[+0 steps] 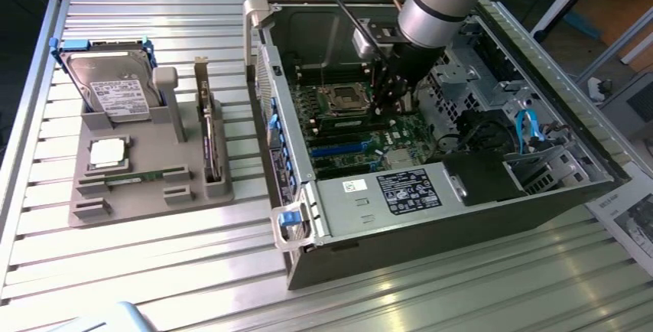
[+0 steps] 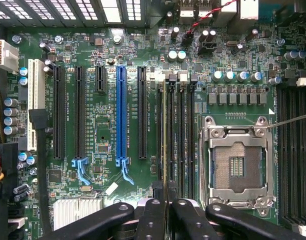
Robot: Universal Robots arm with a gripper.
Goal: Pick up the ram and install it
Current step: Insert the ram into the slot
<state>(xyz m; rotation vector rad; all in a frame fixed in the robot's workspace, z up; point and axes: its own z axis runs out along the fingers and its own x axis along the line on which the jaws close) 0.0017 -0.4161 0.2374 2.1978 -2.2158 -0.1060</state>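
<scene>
The ram (image 2: 164, 130) appears edge-on as a thin greenish-yellow strip running away from the fingertips (image 2: 154, 212). My gripper (image 2: 165, 200) is shut on it. The stick hangs lengthwise over the row of black memory slots (image 2: 180, 135), in line with the slot nearest the long expansion slots; I cannot tell if it touches. In the exterior view my gripper (image 1: 388, 109) reaches down into the open computer case (image 1: 306, 217), just above the motherboard (image 1: 357, 144) beside the processor socket (image 1: 342, 99).
The open processor socket (image 2: 236, 165) lies right beside the memory slots. A blue expansion slot (image 2: 121, 115) and black ones lie on the other side. A grey tray (image 1: 153, 194) at the exterior view's left holds a hard drive (image 1: 112, 87), a silver processor (image 1: 107, 152) and an upright card (image 1: 209, 144).
</scene>
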